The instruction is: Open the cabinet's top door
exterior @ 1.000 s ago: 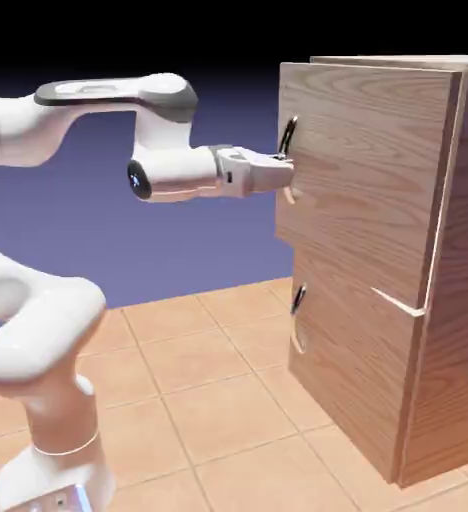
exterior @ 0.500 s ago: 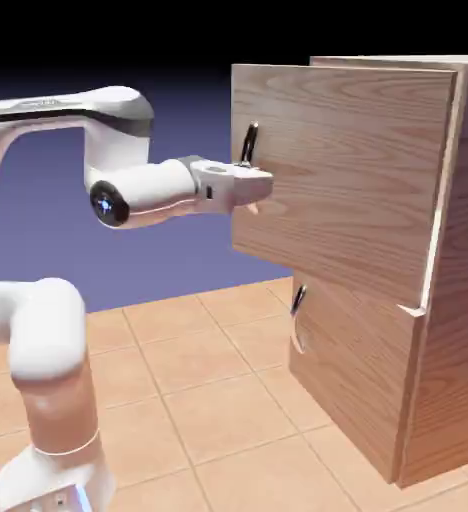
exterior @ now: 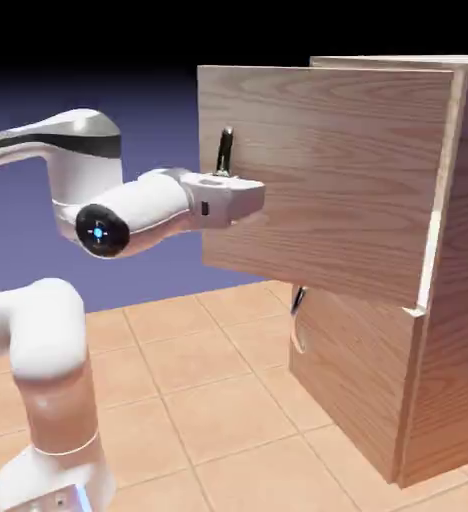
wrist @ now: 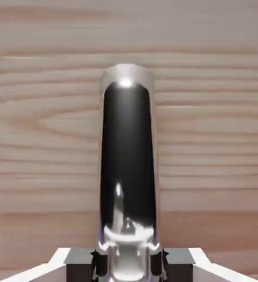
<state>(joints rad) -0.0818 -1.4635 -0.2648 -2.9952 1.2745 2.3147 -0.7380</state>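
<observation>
Tiled floor (exterior: pixel 218 390), blue-violet backdrop (exterior: pixel 168 260) | top door (exterior: pixel 328 170) ajar | gripper (wrist: pixel 128 264) clasping handle (wrist: pixel 128 160)

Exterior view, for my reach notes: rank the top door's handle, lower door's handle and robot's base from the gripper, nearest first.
1. Top door's handle, right at the gripper
2. Lower door's handle, below
3. Robot's base, bottom left
</observation>
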